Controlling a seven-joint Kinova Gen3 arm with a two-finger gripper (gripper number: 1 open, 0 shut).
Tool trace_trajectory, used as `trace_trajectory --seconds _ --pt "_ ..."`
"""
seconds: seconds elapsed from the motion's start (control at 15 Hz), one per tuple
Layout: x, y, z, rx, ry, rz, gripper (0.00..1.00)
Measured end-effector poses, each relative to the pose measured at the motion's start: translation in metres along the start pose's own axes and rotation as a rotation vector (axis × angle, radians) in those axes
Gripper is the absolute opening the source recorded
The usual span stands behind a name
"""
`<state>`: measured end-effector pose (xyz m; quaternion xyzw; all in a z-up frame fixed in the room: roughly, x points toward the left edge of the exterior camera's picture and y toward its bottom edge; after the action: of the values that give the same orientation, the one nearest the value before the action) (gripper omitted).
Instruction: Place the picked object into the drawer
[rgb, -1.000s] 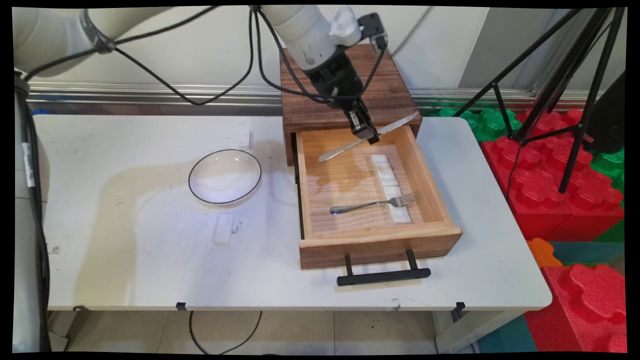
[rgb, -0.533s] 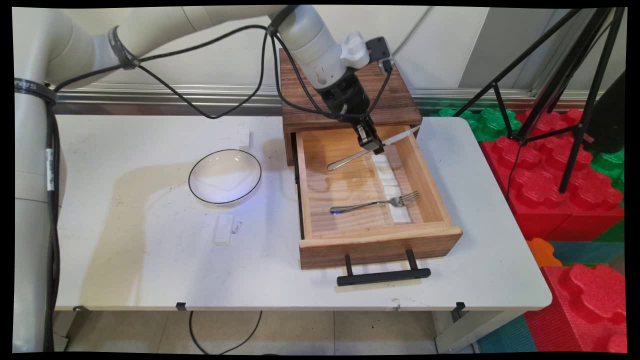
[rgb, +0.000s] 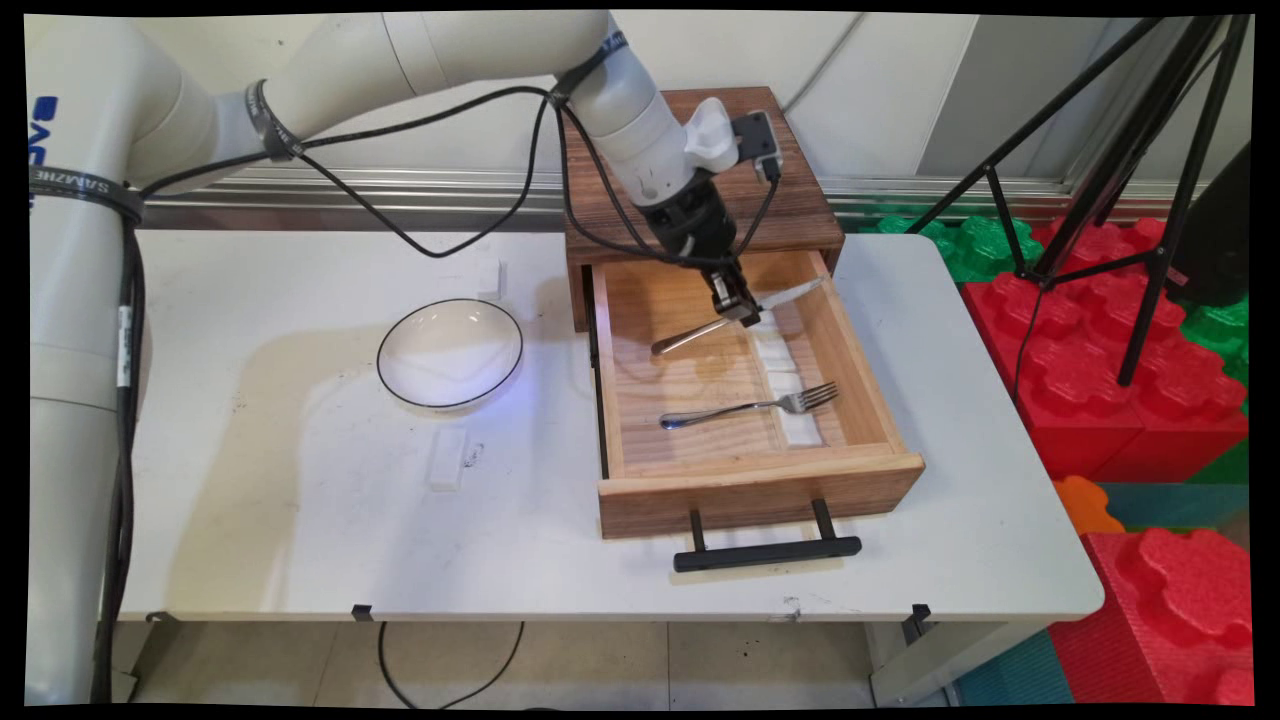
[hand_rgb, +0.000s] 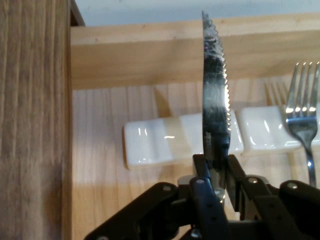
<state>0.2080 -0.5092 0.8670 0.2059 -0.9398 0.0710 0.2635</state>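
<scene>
In the main view, the one black gripper (rgb: 738, 312) hangs inside the far part of the open wooden drawer (rgb: 860, 370), its fingers clamped on the middle of one serrated knife (rgb: 800, 293). The knife lies tilted, blade toward the drawer's far right corner, handle toward the left; whether it touches the drawer floor cannot be told. One fork (rgb: 745, 406) lies nearer in the drawer, tines to the right, resting across a row of white cutlery rests (rgb: 783, 378); their number is hard to count here. The drawer is pulled out of one dark wooden cabinet (rgb: 790, 205) at the far edge of the white table (rgb: 300, 540), and its one black handle (rgb: 766, 551) faces the near side. Left of the drawer stands one white bowl (rgb: 450, 352) with a dark rim. Two small white blocks lie on the table, one (rgb: 488, 275) far of the bowl, one (rgb: 447, 457) near of it. In the hand view, the gripper (hand_rgb: 216, 175) pinches the knife (hand_rgb: 216, 110) edge-up between its fingers, over two white rests (hand_rgb: 165, 141), with the fork (hand_rgb: 301, 120) beside them.
</scene>
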Motion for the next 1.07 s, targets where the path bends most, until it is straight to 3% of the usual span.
trace_trajectory --seconds 0.8,0.87,1.07 --pt "-0.021 -0.003 0.031 -0.006 -0.048 0.004 0.00" --pt "-0.022 -0.004 0.033 -0.005 -0.050 0.004 1.00" --pt "-0.023 -0.004 0.035 -0.001 -0.051 0.003 1.00"
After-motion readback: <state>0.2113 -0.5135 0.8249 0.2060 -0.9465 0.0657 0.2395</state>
